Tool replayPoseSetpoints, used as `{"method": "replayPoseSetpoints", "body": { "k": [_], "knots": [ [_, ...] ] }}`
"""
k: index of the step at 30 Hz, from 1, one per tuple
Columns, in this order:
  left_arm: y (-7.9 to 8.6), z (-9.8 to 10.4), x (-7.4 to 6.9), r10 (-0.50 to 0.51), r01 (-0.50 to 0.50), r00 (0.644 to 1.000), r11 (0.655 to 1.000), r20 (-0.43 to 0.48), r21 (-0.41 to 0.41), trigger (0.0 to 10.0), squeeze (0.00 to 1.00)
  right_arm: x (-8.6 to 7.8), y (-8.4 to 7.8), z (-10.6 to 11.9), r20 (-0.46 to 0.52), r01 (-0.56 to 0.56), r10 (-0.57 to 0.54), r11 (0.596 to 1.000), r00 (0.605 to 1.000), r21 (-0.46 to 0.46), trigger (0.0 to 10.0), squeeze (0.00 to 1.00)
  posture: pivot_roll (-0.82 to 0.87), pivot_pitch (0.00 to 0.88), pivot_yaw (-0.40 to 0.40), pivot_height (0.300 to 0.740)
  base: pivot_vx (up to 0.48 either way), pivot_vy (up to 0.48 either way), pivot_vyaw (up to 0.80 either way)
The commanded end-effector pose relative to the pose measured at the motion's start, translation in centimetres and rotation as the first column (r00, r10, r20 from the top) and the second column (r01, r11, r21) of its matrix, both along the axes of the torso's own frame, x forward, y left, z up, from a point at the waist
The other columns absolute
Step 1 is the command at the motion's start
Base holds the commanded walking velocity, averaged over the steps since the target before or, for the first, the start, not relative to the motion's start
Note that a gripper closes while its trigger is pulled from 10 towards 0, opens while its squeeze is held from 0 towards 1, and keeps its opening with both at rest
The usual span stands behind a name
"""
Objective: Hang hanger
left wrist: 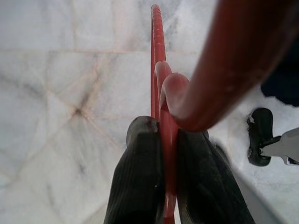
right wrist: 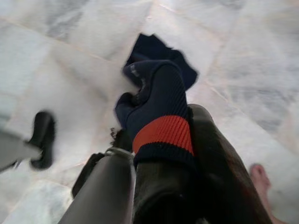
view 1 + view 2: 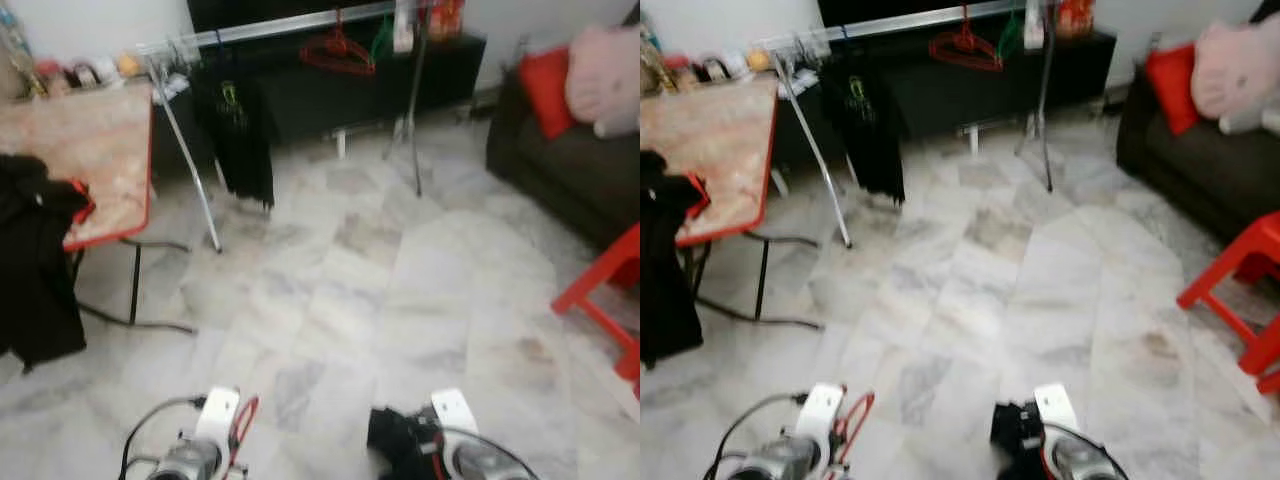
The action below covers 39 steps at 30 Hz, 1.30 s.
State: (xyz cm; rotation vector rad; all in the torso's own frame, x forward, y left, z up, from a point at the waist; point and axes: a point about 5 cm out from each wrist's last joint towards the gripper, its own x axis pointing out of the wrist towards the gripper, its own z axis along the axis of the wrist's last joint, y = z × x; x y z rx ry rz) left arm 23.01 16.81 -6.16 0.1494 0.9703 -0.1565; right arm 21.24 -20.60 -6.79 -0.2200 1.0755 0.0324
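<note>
down low over marble floor (image 3: 400, 300), left gripper (image 1: 164, 140) pinched tight on red hanger (image 1: 161, 74), thin bar squeezed between 2 black fingers (image 1: 140, 182). right gripper (image 2: 159, 140) clamped on dark navy cloth (image 2: 161, 98) with red stripe. across room, clothes rail (image 3: 270, 28) carries black garment (image 3: 240, 140) and 1 more red hanger (image 3: 338, 52). table (image 3: 90, 160) at left, red chair (image 3: 610, 290) at right, sofa (image 3: 570, 170) behind chair. pretty blurry overall.

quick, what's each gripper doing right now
Left gripper: shut on the thin red plastic hanger.
Right gripper: shut on a dark navy knit garment with a red stripe.
</note>
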Motion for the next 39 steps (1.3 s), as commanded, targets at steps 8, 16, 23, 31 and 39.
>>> {"method": "replayPoseSetpoints", "body": {
  "k": [8,16,23,31,39],
  "knots": [
    [0.7,0.4,0.5,-0.012,0.011,1.0,0.999,0.011,0.03,10.0,0.0,1.2,0.7,0.6,0.042,0.003,-0.004,1.0,0.999,0.019,10.0,0.0,-0.02,0.0,0.012,0.74,0.0,0.0,0.0],
    [0.7,1.0,1.4,-0.006,0.004,0.999,0.999,0.047,0.034,10.0,0.0,2.0,0.8,1.1,0.075,0.017,-0.019,1.0,0.997,0.023,10.0,0.0,-0.02,0.0,0.015,0.74,0.0,0.0,0.0],
    [0.4,1.7,2.3,0.079,-0.078,0.981,0.997,0.176,-0.011,10.0,0.0,2.4,0.4,1.4,0.181,0.22,-0.231,0.972,0.956,0.079,10.0,0.0,0.0,0.0,0.004,0.74,0.0,0.0,0.0],
    [0.0,2.3,2.8,0.146,-0.127,0.947,0.988,0.286,-0.083,10.0,0.0,2.9,-0.6,2.3,0.329,0.292,-0.256,0.954,0.909,-0.064,10.0,0.0,0.0,0.0,0.003,0.74,0.0,0.0,0.0],
    [-0.3,3.3,3.2,0.106,-0.067,0.901,0.992,0.421,-0.106,10.0,0.0,11.1,-5.7,12.3,0.612,0.237,0.067,0.885,0.788,-0.401,10.0,0.0,-0.01,0.0,-0.002,0.74,0.0,0.0,0.0]
  ]
}}
